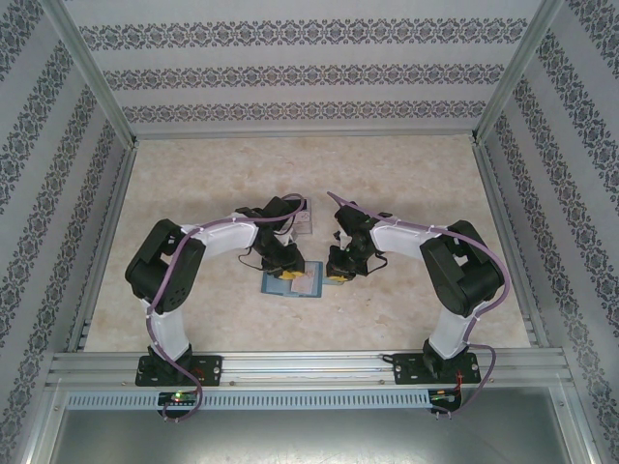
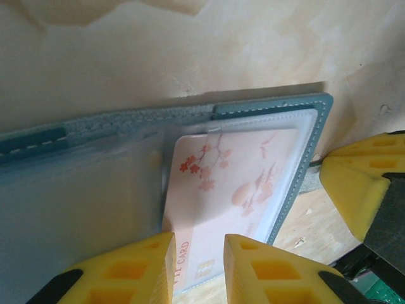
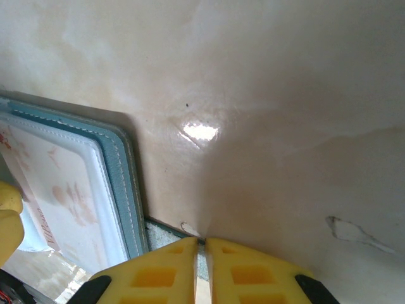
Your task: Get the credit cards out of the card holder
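A: Bottom of the left wrist view, the left claw (image 2: 199,253): yellow fingers apart, nothing clamped, straddling the near end of a credit card (image 2: 234,183).

B: White face, pink blossom print. Its left edge pokes out toward the holder's fold, and the rest sits under the clear pocket (image 2: 307,126).

A: That's the one card I can make out. The card holder (image 2: 272,106) lies open and flat on the table (image 2: 190,44), its teal border running across mid-frame.

B: In the right wrist view, bottom centre, there's the right claw (image 3: 204,244). Its fingers are pressed together, and they look pinched on the holder's grey strap tab (image 3: 168,229).

A: So that's the anchor, and that's what I'd want here. The holder looks soft, and I'd expect it to slide with the card if nothing held it.

B: So what should the left do?

A: Get a proper bite on the exposed edge, then draw it straight out to the left, toward the holder's fold. Keep it low and flat. Skew it and I'd expect a corner to catch the pocket's stitched edge.

B: And lifting too soon could fold the holder's right half up with it.
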You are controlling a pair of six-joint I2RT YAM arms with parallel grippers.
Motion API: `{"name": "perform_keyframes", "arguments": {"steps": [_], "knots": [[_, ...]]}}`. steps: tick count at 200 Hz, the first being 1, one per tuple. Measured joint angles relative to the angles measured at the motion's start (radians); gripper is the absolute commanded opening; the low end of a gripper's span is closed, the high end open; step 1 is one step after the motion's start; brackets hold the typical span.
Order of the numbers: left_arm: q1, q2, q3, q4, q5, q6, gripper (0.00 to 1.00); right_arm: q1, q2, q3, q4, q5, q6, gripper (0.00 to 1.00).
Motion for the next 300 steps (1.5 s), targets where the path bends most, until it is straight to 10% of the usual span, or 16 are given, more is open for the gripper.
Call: {"name": "perform_keyframes", "arguments": {"steps": [300], "knots": [[0.013,0.018,-0.022,0.033,0.001,0.000,0.19,0.006,0.000,0.000,0.000,0.000,0.000,0.16]]}}
